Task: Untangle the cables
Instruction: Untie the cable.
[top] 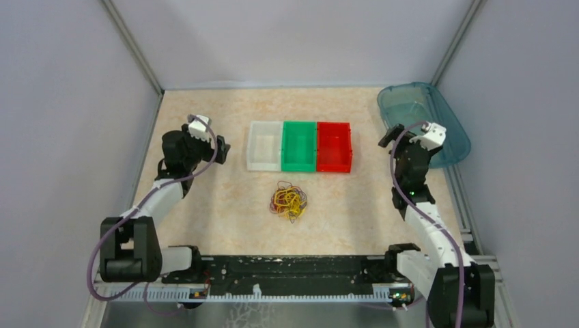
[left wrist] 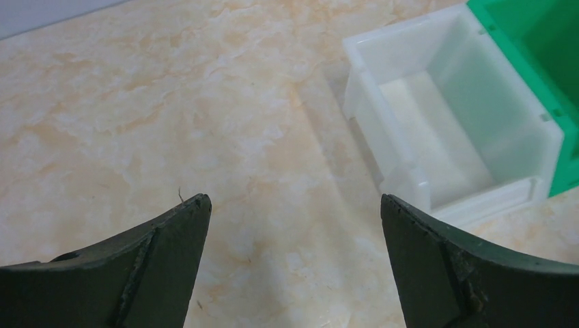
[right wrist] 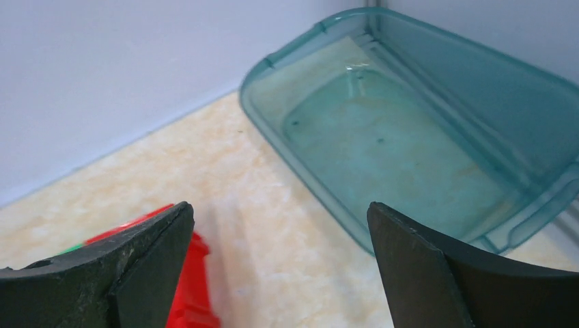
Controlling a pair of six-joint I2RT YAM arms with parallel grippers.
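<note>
At the near edge of the tabletop [top: 225, 219] the two arms are bolted to a black rail [top: 287, 268]. Just beyond it, about midway between the arms, the cables [top: 288, 201] lie in one small tangled bunch of yellow, red and dark wires. They rest flat on the tabletop, and neither gripper touches them.

Farther back, three bins stand in a row, touching side by side: a white bin [top: 264, 146], a green bin [top: 299, 145] and a red bin [top: 334, 146]. The cables lie just in front of the green bin.

The left gripper [left wrist: 293, 199] hovers left of the white bin, its fingers spread wide with only bare tabletop between them. The cables lie to its right and nearer the rail, well apart from it.

The right gripper [right wrist: 278, 206] hovers right of the red bin, likewise spread wide and holding nothing. The cables lie to its left and nearer the rail, well apart.

Beyond the right gripper, in the far right corner, sits a teal tub [top: 416, 102].
</note>
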